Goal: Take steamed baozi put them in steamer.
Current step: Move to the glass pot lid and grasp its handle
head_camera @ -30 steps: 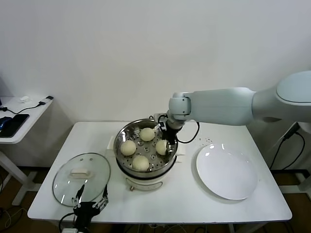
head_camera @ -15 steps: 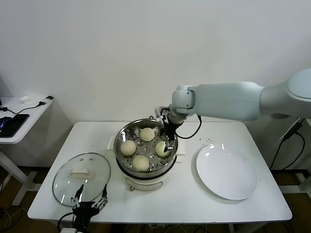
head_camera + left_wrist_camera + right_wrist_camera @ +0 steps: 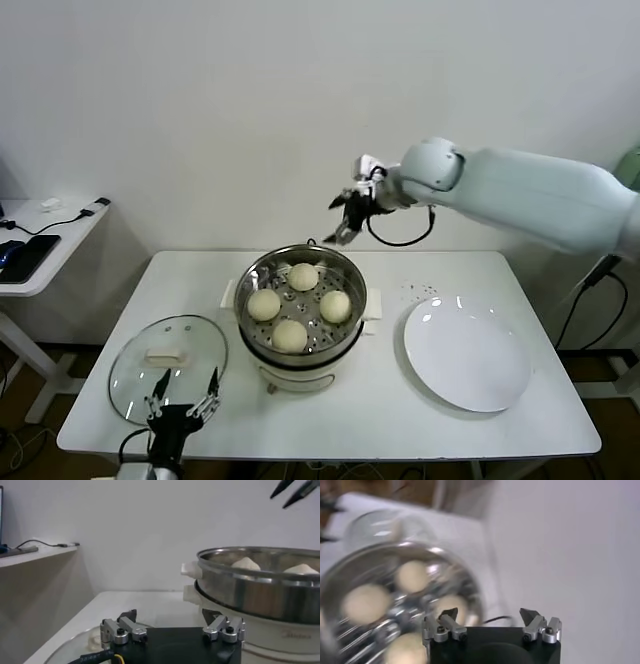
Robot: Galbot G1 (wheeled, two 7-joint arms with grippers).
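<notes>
Several pale steamed baozi point(image 3: 334, 305) lie in the shiny steamer point(image 3: 256, 271) on its white cooker base, mid-table; they also show as blurred buns point(image 3: 412, 576) in the right wrist view. My right gripper point(image 3: 342, 219) hangs open and empty in the air above the steamer's far right rim, clear of the buns. My left gripper point(image 3: 182, 394) stays open and empty low at the table's front left, over the near edge of the glass lid. From the left wrist view the steamer point(image 3: 260, 587) stands ahead with bun tops point(image 3: 246, 563) above its rim.
A round glass lid point(image 3: 168, 362) with a white knob lies front left. A flat white plate point(image 3: 466, 354) sits at the right. A side table point(image 3: 45, 245) with cables stands far left. A wall rises close behind the table.
My right gripper has let go of the baozi at the steamer's right side and risen out of the steamer, up and back toward the wall. The left arm barely moved.
</notes>
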